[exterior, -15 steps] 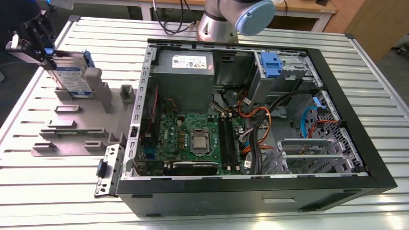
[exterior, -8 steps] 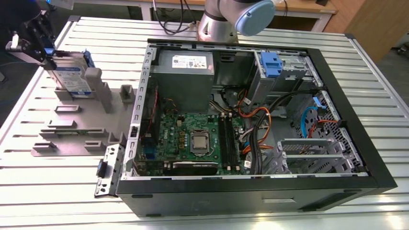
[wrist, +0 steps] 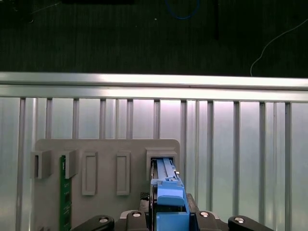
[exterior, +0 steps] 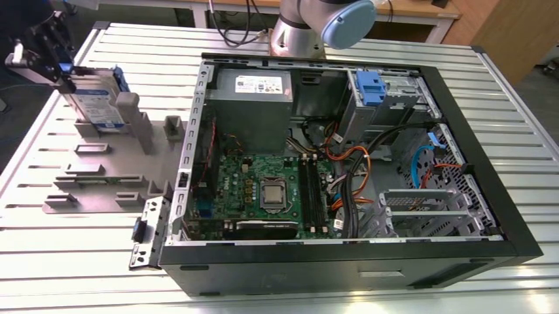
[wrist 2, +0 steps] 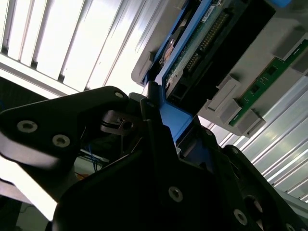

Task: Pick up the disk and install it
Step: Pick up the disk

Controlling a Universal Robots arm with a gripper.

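Note:
The disk (exterior: 98, 101) stands on edge in a slot of the grey holder plate (exterior: 96, 173), at the exterior view's left. It is silver with a blue-and-white label and blue side rails. My gripper (exterior: 64, 70) comes down on its upper end. In the first wrist view the disk (wrist: 166, 175) shows edge-on, its blue rail running between my black fingers, with the gripper (wrist: 169, 216) shut on it. The second wrist view shows the disk's underside (wrist 2: 192, 48), with the gripper (wrist 2: 166, 127) clamped on the blue rail. The disk's lower end is still inside the slot.
An open black computer case (exterior: 349, 258) lies at the exterior view's right, with a drive bay and a blue latch (exterior: 370, 88) at its far corner. A green memory stick (wrist: 62, 192) stands in another holder slot. The slatted metal table (exterior: 78, 261) has an edge just beyond the holder.

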